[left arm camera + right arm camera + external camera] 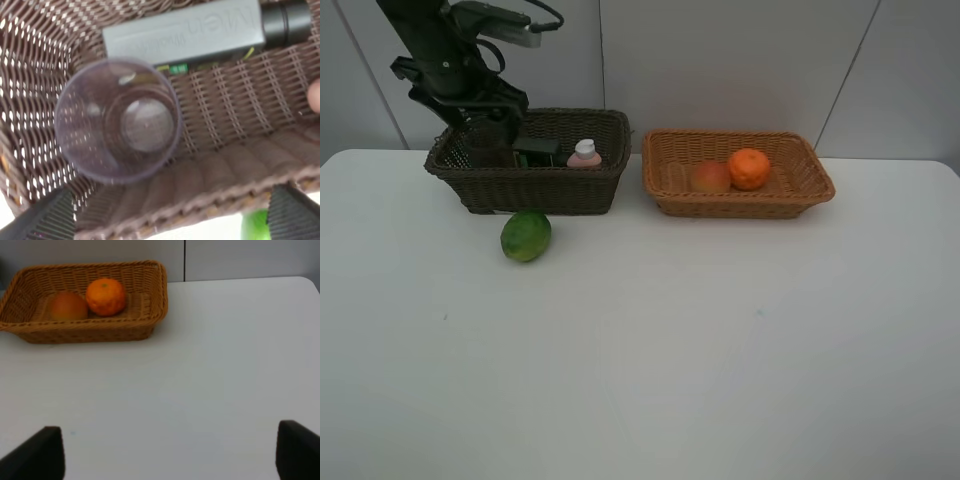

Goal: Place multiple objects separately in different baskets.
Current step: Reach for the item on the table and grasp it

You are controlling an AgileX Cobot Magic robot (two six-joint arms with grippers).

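My left gripper hangs open over the left end of the dark brown basket. In the left wrist view its fingers stand wide apart, and the translucent purple cup stands upright and free on the basket floor. A grey black-capped bottle lies beside the cup, with the pink white-capped bottle further right. The green fruit lies on the table in front of this basket. The orange and peach rest in the light tan basket. My right gripper is open over bare table.
The two baskets stand side by side at the back of the white table, close to the wall. In the left wrist view the green fruit shows just outside the dark basket's near wall.
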